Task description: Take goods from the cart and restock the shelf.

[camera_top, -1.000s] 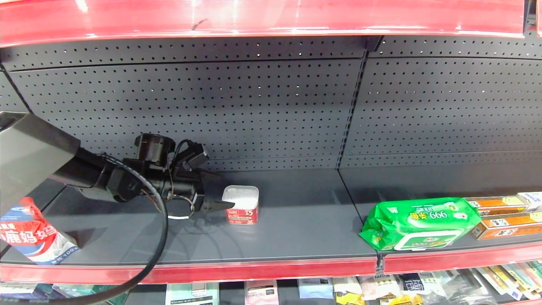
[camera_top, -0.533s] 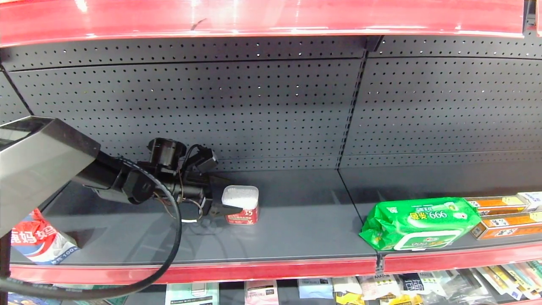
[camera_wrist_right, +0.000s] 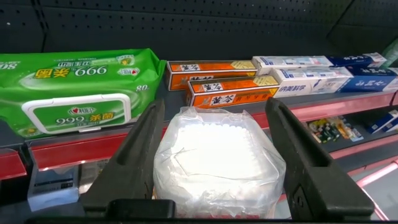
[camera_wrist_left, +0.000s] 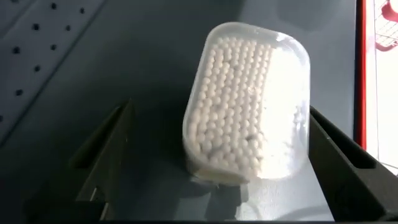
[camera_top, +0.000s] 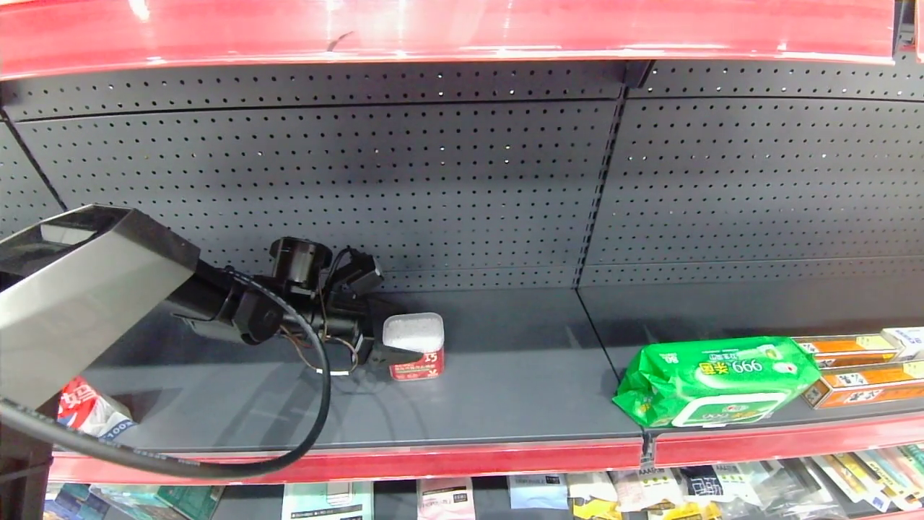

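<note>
A: Where is the left gripper [camera_top: 410,347]?

B: Left of centre in the head view, low over the grey shelf [camera_top: 520,390], reaching rightward along it. It sits around the box of cotton swabs [camera_top: 417,334].

A: Pinching it?

B: No. In the left wrist view the fingers [camera_wrist_left: 106,162] are spread to either side of the box of cotton swabs [camera_wrist_left: 249,106]. One finger is right at the box's edge, while the other has bare shelf showing between it and the box. The box stands upright on the shelf, with its clear lid up and a red label on its side.

A: And the right gripper [camera_wrist_right: 214,112]?

B: It is closed on a clear packet [camera_wrist_right: 217,162] of white goods, and both fingers press on its sides. I cannot tell what is inside. The packet is held in front of the shelf's red edge.

A: What else is on the shelf?

B: A green pack of wipes [camera_top: 715,379] lies flat at the lower right, near the front lip. Just beside it, at the right edge, are orange cartons [camera_top: 852,350]. The right wrist view shows white and blue cartons [camera_wrist_right: 323,74] lined up past them. A red, white and blue bag [camera_top: 86,413] sits at the lower left, partly hidden by the arm.
</note>
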